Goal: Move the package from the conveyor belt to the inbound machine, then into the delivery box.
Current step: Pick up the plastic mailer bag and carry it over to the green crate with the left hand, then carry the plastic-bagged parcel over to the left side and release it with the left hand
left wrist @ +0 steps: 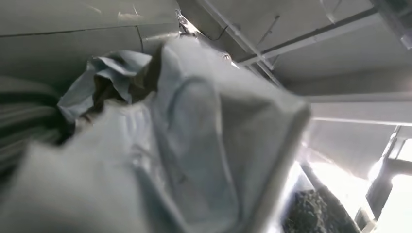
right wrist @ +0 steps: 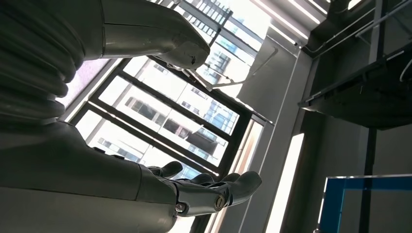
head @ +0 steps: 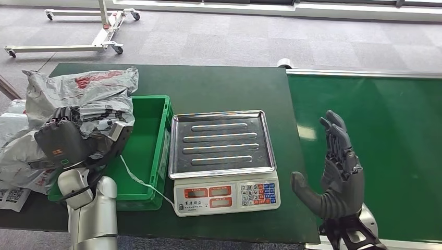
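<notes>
My left hand (head: pixel 62 143) grips the grey package (head: pixel 83 96) over the green bin (head: pixel 154 151), right hand (head: pixel 339 166) spread, and I fear the floppy bag snags the rim.

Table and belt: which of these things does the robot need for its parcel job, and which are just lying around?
Needed:
grey package, held by the left hand
scale
green crate
conveyor belt
right hand, empty

Lying about:
other grey bags
wheeled frame

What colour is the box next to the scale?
Green crate, clearest in the head view.
</notes>
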{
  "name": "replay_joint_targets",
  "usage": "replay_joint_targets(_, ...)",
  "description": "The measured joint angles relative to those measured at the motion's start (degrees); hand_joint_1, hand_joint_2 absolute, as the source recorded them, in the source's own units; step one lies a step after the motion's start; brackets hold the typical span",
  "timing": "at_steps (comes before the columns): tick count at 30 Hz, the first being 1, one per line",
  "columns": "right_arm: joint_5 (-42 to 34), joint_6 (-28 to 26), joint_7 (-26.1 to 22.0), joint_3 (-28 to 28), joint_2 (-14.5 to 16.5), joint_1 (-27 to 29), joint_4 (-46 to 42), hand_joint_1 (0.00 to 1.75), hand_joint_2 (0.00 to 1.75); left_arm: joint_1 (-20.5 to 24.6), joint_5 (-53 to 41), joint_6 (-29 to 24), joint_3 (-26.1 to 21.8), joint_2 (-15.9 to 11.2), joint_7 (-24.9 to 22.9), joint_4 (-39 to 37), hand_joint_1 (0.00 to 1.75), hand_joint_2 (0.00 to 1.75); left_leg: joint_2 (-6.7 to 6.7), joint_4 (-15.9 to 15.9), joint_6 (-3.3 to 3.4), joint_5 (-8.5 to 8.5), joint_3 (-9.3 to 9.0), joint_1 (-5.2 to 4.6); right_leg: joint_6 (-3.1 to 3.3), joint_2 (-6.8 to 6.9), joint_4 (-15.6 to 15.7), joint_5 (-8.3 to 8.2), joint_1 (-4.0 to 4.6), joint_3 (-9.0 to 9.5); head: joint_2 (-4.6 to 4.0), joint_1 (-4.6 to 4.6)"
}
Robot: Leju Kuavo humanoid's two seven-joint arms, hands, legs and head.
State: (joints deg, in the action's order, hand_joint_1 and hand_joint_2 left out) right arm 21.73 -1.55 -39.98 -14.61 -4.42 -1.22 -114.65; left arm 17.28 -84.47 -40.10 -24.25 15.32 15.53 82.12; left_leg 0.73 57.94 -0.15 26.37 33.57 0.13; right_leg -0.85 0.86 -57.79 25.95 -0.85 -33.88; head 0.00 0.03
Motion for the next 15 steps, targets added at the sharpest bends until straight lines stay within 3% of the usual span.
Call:
replay_joint_targets(2,0.22,0.39,0.0,0.21,0.03,0.01,-0.1,0.0,1.75,0.2,-0.38,0.38,0.96,-0.9,-4.26,-2.8,0.0,1.75,0.0,0.0,0.0,0.0,-0.01,0.0,0.0,0.0,0.0,0.0,0.0,0.0,0.0,0.01)
replay_joint_targets(5,0.46,1.23,0.0,0.71,0.22,0.01,-0.17,0.0,1.75,0.65,-0.45,0.91,3.12,-2.62,-8.98,-8.62,0.0,1.75,0.0,0.0,0.0,-0.01,-0.01,0.0,0.01,0.01,0.0,-0.01,0.01,0.0,0.0,0.0)
replay_joint_targets(15,0.28,1.75,-0.02,1.98,0.63,-0.04,-0.36,0.0,1.75,0.83,2.88,1.36,8.68,-5.83,-11.04,-15.48,0.0,1.75,0.0,0.0,-0.01,-0.02,0.0,0.0,0.03,0.0,0.0,-0.03,0.0,0.01,0.0,0.0)
